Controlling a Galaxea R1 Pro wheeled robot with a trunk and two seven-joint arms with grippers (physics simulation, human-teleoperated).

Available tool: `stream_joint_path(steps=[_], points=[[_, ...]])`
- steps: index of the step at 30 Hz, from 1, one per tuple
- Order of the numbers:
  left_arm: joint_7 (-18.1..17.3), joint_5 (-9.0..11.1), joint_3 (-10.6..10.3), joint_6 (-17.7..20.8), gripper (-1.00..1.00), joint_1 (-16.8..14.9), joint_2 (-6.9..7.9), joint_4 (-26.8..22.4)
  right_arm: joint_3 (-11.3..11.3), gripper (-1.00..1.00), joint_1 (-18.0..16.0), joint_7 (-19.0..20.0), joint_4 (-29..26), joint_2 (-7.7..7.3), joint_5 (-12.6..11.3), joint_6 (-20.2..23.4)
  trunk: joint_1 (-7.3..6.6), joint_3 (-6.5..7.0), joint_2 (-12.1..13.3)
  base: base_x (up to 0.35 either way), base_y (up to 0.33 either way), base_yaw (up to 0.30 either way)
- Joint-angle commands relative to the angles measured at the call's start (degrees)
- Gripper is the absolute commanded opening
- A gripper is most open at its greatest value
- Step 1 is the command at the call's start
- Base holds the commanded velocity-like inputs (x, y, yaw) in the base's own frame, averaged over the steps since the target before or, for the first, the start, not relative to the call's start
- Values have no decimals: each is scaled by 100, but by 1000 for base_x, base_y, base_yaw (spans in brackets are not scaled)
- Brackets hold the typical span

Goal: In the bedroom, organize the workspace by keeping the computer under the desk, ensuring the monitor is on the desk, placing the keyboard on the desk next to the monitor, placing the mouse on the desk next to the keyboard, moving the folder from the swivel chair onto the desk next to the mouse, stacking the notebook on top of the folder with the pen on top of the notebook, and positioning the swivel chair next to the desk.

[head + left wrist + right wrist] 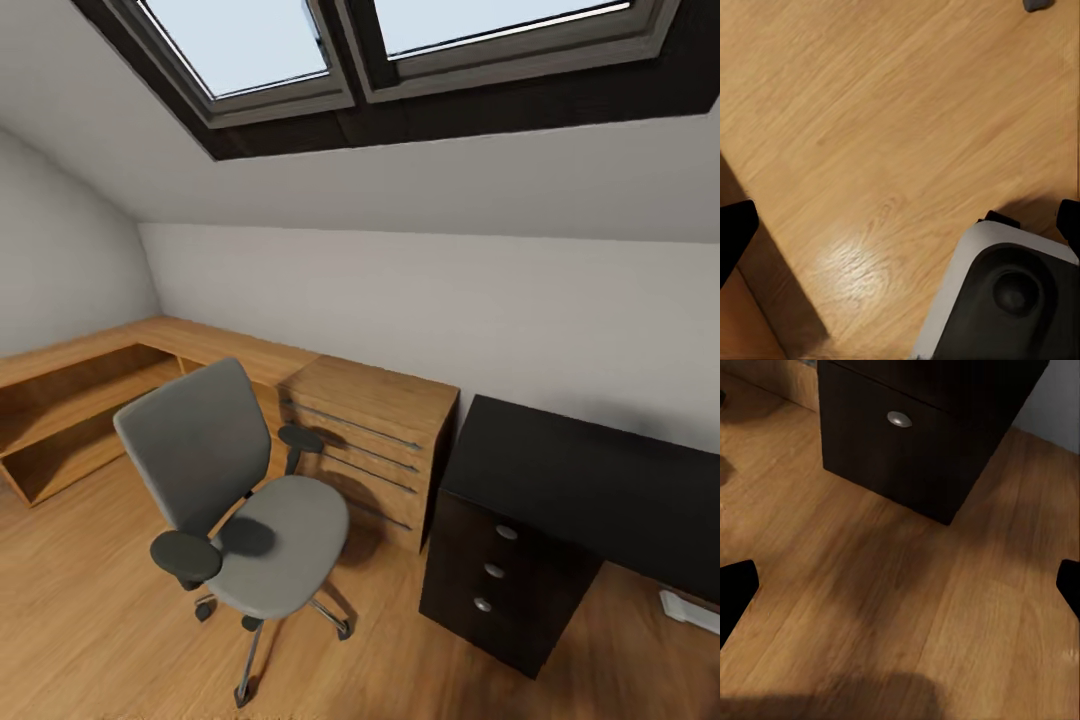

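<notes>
Grey padded chair [250, 490] sits empty on the plank floor [90, 610] beside my glossy black desk [590, 480]; both grippers [900, 225] [900, 585] spread wide, holding nothing

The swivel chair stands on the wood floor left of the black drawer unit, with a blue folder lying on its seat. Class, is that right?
Not quite. In the head view the swivel chair does stand on the wood floor left of the black drawer unit, but its grey seat is bare: no blue folder lies on it.
</notes>
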Motion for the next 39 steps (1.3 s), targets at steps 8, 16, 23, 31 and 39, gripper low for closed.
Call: stream_joint_path(steps=[8,16,23,31,39], points=[[61,19,-42,34,100,5,-185,-632,57,100,108,-52,9,46,30,-134,0,-5,-3,0,0,277],[25,20,-29,-7,100,5,-47,-772,53,100,113,-59,4,48,26,-134,0,-5,-3,0,0,277],[-59,-5,-58,-23,100,5,-27,-755,49,100,116,-60,0,42,14,-116,0,-5,-3,0,0,277],[-219,-12,-59,-21,100,5,-14,-753,57,100,114,-31,-27,17,52,523,0,-24,-3,2,99,271],[-1074,18,-41,-2,100,5,32,-654,54,100,116,-25,-40,13,57,664,0,-52,-3,85,285,266]])
